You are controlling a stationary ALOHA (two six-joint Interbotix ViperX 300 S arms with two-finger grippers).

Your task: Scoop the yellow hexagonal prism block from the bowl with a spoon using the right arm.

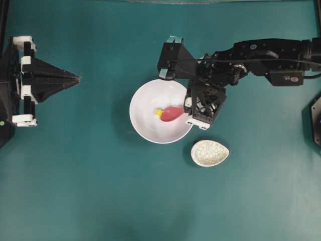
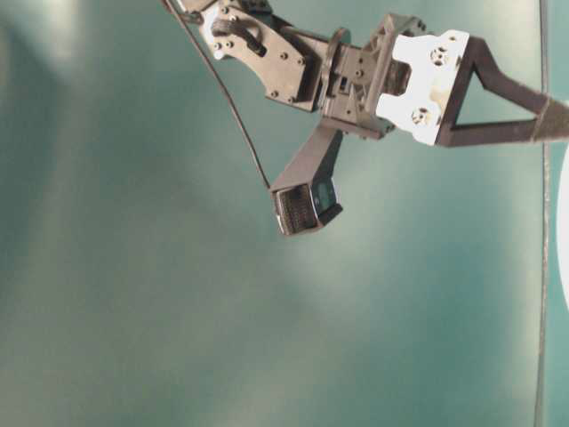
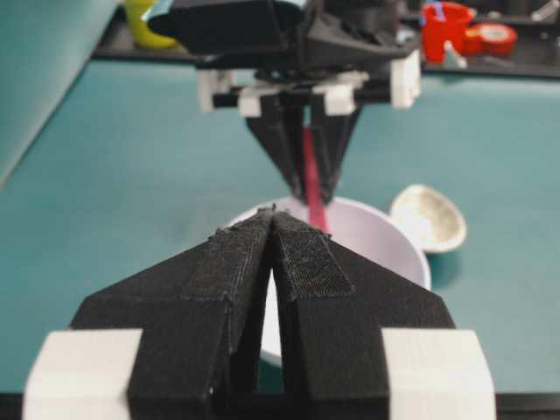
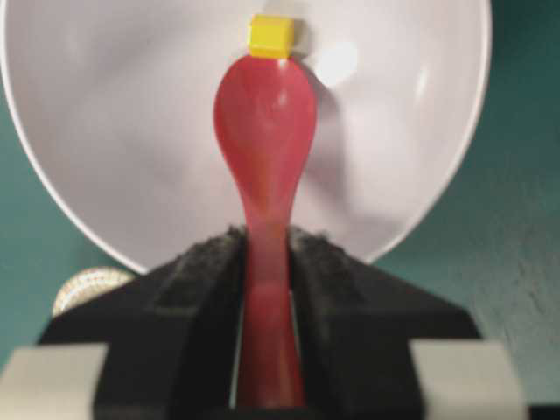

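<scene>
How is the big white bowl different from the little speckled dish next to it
The bowl is round, plain white and much larger; the speckled dish is egg-shaped and crackle-patterned. The bowl holds the yellow block and the spoon's scoop; the speckled dish holds nothing. Both sit on the teal table, apart from each other.

Right hand (image 4: 262, 254) clamped, left hand (image 3: 273, 229) closed.

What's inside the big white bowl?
Inside the bowl sits a tiny yellow block, right at the tip of the red spoon. The right gripper holds the spoon's handle. The bowl floor beneath the scoop is hidden.
</scene>
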